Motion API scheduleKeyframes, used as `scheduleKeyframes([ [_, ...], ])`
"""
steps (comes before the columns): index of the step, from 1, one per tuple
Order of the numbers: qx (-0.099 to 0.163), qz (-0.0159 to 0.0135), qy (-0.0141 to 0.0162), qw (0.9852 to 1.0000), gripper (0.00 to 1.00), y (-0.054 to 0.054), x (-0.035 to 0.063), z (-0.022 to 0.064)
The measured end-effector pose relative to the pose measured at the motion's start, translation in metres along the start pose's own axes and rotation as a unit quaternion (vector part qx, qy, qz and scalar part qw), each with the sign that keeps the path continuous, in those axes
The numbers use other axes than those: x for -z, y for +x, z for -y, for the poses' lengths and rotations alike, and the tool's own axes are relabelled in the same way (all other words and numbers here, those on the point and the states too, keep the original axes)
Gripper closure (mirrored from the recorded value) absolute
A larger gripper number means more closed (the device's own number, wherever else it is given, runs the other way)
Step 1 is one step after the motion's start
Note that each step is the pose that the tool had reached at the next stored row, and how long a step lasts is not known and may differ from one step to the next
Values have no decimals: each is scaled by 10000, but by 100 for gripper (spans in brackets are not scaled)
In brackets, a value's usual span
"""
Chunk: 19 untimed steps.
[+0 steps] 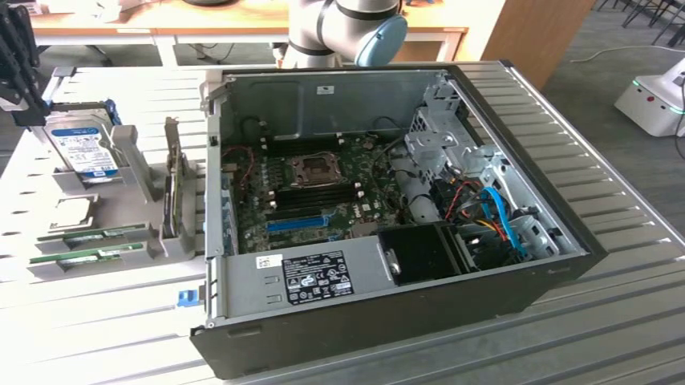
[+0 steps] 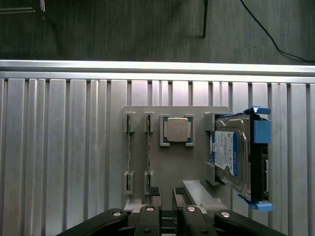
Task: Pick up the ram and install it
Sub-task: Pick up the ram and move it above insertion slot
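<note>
Gripper [image 2: 166, 191] slightly spread and empty above the grey fixture [image 2: 177, 162]; ram sticks [image 2: 148, 150] stand edge-up in its slots for pinching, eight o'clock from the computer case [image 1: 482, 301] in the exterior view

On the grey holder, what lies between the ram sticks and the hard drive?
A square silver processor chip in its own pocket, shown in the wrist view.
</note>
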<state>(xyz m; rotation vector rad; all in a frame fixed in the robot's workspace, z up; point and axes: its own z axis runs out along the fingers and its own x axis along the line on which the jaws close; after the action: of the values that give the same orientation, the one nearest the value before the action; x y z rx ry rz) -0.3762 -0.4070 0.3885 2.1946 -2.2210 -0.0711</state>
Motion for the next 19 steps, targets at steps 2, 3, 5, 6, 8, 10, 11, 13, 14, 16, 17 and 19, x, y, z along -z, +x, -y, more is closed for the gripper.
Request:
scheduleKeyframes([
  [2, 0, 0, 0, 10000, 76, 0, 0, 0],
  [3, 0, 0, 0, 10000, 76, 0, 0, 0],
  [5, 0, 0, 0, 10000, 76, 0, 0, 0],
  [6, 0, 0, 0, 10000, 76, 0, 0, 0],
  [8, 0, 0, 0, 10000, 76, 0, 0, 0],
  [10, 0, 0, 0, 10000, 76, 0, 0, 0],
  [11, 0, 0, 0, 10000, 76, 0, 0, 0],
  [13, 0, 0, 0, 10000, 76, 0, 0, 0],
  [14, 0, 0, 0, 10000, 76, 0, 0, 0],
  [16, 0, 0, 0, 10000, 75, 0, 0, 0],
  [17, 0, 0, 0, 10000, 75, 0, 0, 0],
  [19, 0, 0, 0, 10000, 69, 0, 0, 0],
])
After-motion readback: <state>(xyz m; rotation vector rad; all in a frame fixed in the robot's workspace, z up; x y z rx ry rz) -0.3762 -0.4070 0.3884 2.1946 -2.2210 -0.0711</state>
